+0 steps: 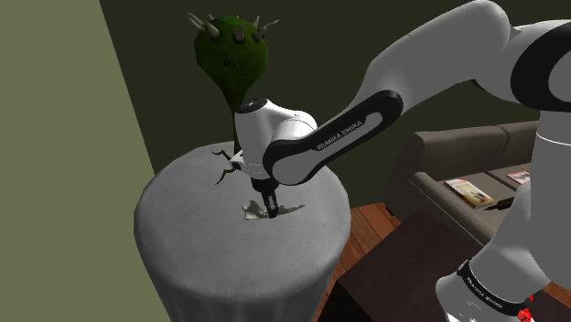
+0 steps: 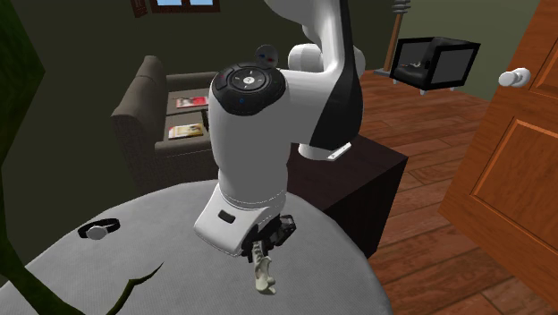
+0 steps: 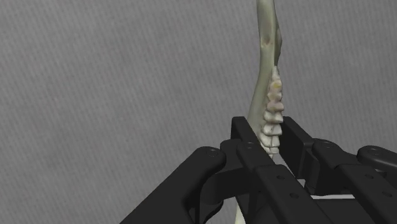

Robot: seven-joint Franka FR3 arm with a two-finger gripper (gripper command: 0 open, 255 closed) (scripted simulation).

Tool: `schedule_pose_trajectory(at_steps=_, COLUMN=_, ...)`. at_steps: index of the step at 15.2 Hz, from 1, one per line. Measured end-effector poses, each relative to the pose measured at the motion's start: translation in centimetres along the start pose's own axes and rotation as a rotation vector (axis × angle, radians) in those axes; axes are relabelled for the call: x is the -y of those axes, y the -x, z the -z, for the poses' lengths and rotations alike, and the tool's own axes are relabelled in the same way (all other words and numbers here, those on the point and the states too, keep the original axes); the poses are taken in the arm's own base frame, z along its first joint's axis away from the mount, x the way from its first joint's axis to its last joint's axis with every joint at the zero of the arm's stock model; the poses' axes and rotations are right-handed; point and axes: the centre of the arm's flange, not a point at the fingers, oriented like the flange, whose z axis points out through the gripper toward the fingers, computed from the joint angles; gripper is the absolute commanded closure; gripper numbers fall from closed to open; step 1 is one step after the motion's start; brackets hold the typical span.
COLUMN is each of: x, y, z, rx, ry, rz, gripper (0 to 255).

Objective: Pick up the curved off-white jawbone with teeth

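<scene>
Clasping pale jawbone (image 3: 270, 95), pincer (image 3: 270, 131) over table (image 1: 183, 229)

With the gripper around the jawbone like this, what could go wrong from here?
The gripper pinches the jawbone across its uneven tooth row, with most of the bone reaching past the fingers; it may twist or slip when lifted.
The arm's wrist is close to the spiky green plant on the round table; rising could brush its stem.
</scene>
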Motion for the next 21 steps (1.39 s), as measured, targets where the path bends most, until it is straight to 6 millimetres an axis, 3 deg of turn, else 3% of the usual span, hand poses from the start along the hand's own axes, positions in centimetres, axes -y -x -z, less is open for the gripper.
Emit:
schedule_pose_trajectory(at_steps=8, x=0.0, y=0.1, z=0.2, rx=0.0, ry=0.0, rz=0.0, gripper=255)
schedule_pose_trajectory(at_steps=21, x=0.1, y=1.3, z=6.6, rx=0.0, ry=0.0, rz=0.0, gripper=255)
